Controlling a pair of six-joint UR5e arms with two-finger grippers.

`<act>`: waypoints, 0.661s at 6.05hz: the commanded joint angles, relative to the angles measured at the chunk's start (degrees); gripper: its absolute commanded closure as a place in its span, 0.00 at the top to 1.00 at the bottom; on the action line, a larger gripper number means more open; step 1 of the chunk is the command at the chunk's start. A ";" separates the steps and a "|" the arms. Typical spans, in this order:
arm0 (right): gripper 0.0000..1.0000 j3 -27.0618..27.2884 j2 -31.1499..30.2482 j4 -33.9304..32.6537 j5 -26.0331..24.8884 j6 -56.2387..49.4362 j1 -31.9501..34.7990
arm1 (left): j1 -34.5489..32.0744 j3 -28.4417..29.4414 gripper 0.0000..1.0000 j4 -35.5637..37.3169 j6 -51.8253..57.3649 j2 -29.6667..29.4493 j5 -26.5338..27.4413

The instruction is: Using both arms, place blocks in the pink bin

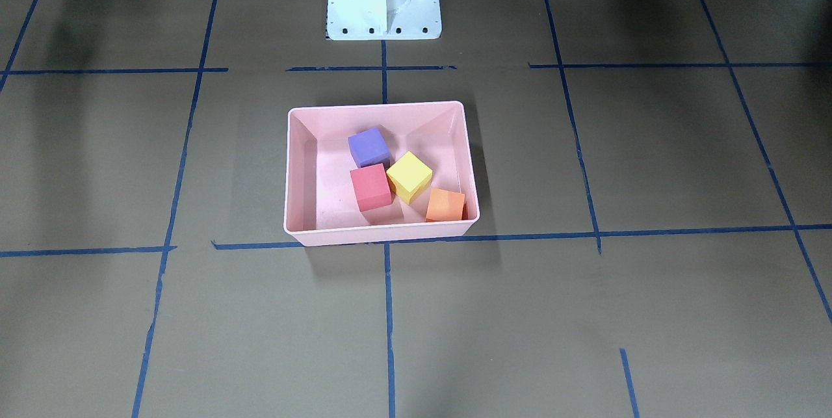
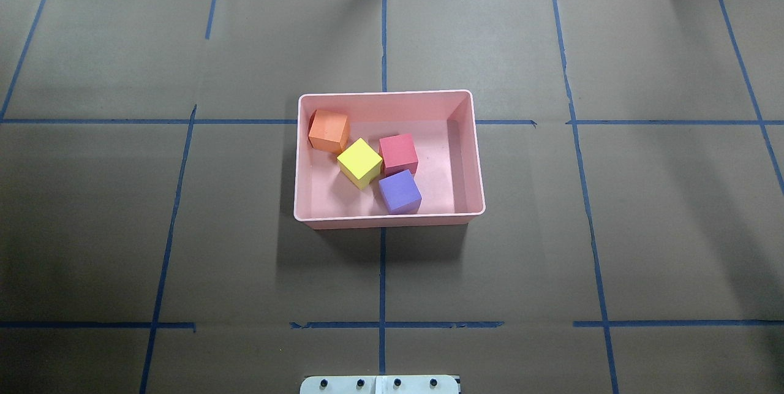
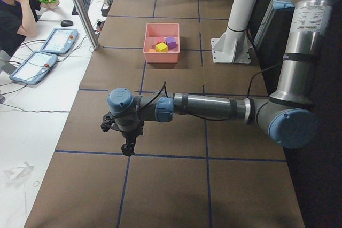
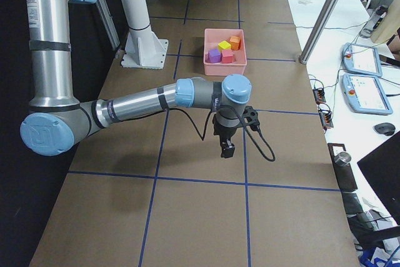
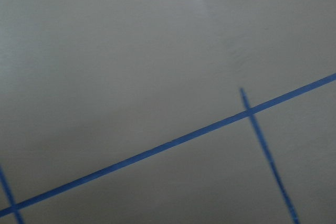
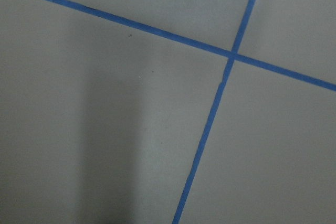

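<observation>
Brown taped table (image 2: 122, 228), four blocks (image 2: 359, 162) in pink bin (image 2: 386, 217), left claw (image 3: 127, 150), right claw (image 4: 227, 151) far off, spread cannot be told.

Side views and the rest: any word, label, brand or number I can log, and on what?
No text can be read anywhere.
Sticker on the left arm: print too small.
Embossed mark on the elbow cap of the right arm: too blurred.
Screens of the teach pendants: too small.
Blocks and pink bin: no print seen.
</observation>
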 commanded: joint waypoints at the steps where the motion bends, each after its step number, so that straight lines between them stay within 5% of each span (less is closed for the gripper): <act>1: 1.00 -0.22 -1.86 0.01 0.11 -0.25 0.89 | -0.14 -0.93 1.00 -1.01 0.40 2.50 0.33; 4: 1.00 -0.49 -1.86 0.01 0.11 -0.25 0.89 | -0.14 -2.68 1.00 -1.02 0.49 3.74 0.50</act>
